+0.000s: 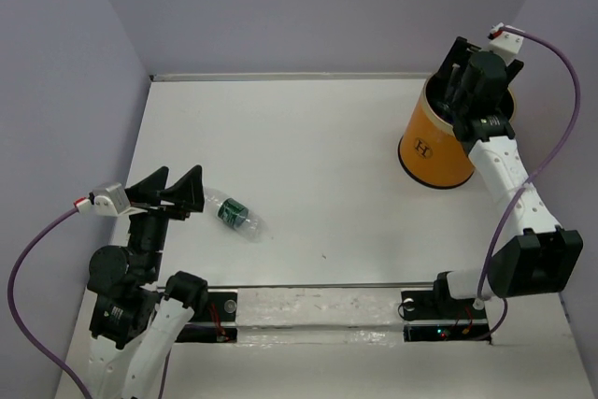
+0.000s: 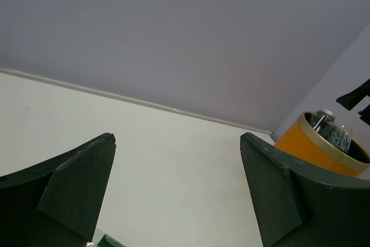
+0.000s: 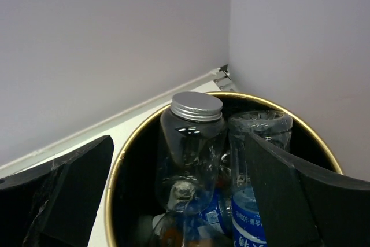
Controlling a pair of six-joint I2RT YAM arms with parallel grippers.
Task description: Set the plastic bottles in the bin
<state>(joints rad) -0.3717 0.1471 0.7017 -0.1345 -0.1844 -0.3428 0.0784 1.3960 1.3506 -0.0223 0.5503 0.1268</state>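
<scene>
**Surroundings.** The white bench [image 1: 308,137] is closed in by pale lilac walls [image 1: 308,7] at the rear and on both sides. A purple cable [image 1: 28,268] loops from the left arm [image 1: 140,277], and a second purple cable [image 1: 565,91] arcs over the right arm [image 1: 509,175]. The orange bin [image 1: 430,151] stands in the far right corner. We see bare bench between it and the loose bottle.

**Jaws.** The left jaws are spread wide and grip nothing. They sit low at the near left of the bench, aimed toward the far wall. The right jaws are also spread and empty, and hang directly over the bin mouth.

**Task items.** One clear plastic bottle with a green label [image 1: 235,214] lies on its side on the bench, just right of the left jaws. We cannot tell whether it touches them. The bin is a black-lined cylinder with a gold rim and a round "H" logo. In the right wrist view it holds an upright clear bottle with a silver screw cap [image 3: 191,143], an uncapped clear bottle [image 3: 260,125] beside it, and a blue-labelled bottle [image 3: 248,224] lower down.
</scene>
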